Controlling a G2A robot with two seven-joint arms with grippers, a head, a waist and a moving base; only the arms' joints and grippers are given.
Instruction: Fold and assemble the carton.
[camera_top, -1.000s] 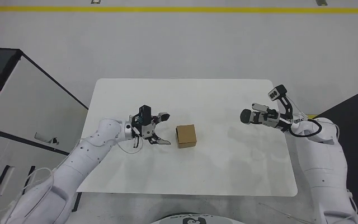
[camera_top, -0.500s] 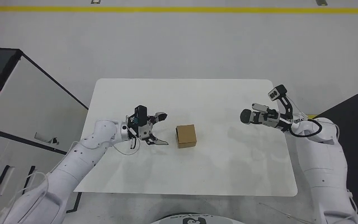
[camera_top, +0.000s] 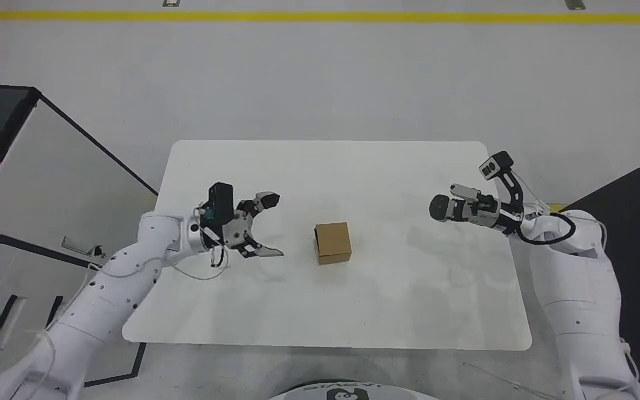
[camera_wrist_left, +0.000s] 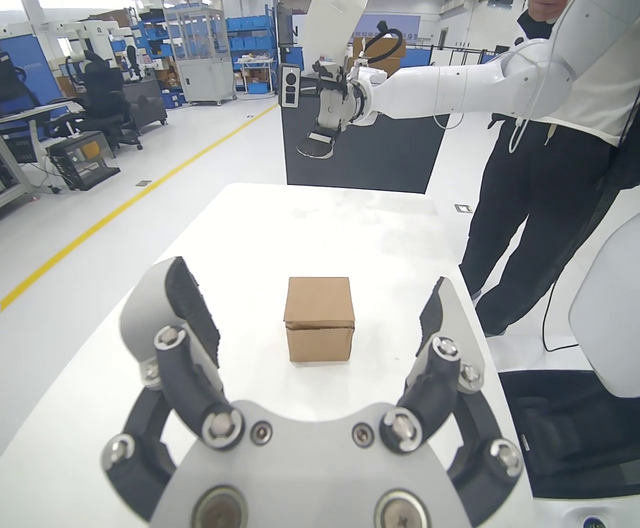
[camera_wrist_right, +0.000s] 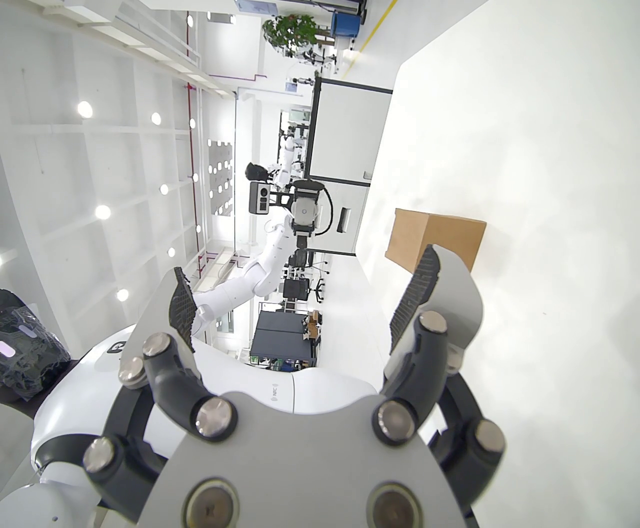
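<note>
The small brown cardboard carton (camera_top: 332, 242) sits closed on the white worktop (camera_top: 400, 300). Near one side of it hangs the left gripper (camera_top: 268, 226), released and facing it. The right gripper (camera_top: 438, 208), also released, is well apart on the opposite side.

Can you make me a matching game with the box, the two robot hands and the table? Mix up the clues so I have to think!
Things:
1. carton
2. left gripper
3. right gripper
4. table

Clues:
a. white, with rounded corners
b. open, the one farther from the carton
c. brown, standing in the middle of the table
d. open, the one nearer the carton

Right pairs: 1-c, 2-d, 3-b, 4-a.
</note>
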